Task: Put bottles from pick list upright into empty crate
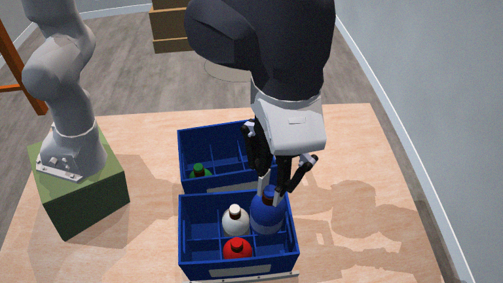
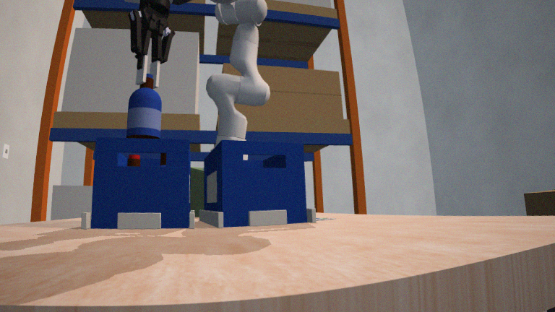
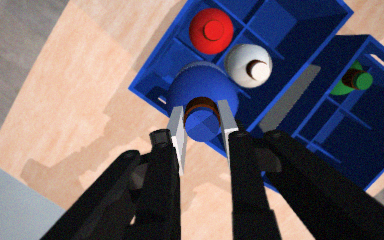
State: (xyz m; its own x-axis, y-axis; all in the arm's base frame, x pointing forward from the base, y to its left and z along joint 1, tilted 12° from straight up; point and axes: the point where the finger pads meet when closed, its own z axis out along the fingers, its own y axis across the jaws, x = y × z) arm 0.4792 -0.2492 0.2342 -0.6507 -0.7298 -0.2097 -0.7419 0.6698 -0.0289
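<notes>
My gripper (image 1: 270, 194) (image 2: 148, 76) (image 3: 202, 118) is shut on the neck of a blue bottle (image 1: 266, 215) (image 2: 144, 112) (image 3: 200, 85) with a pale blue label. It holds the bottle upright, with its base about level with the rim of the near crate (image 1: 192, 264) (image 2: 139, 193) (image 3: 152, 80), over the back right cell. A white bottle (image 1: 235, 220) (image 3: 248, 65) and a red bottle (image 1: 237, 248) (image 3: 211, 31) stand in that crate. A green bottle (image 1: 199, 170) (image 3: 352, 82) stands in the other crate (image 1: 185, 146) (image 2: 261, 190) (image 3: 350, 150). I cannot read the pick list.
The arm's base stands on a green block (image 1: 81, 194) at the table's left. Small grey stops (image 2: 210, 217) sit at the crates' feet. An orange and blue shelf rack (image 2: 345, 87) with cardboard boxes stands behind the table. The table's edge runs on the right.
</notes>
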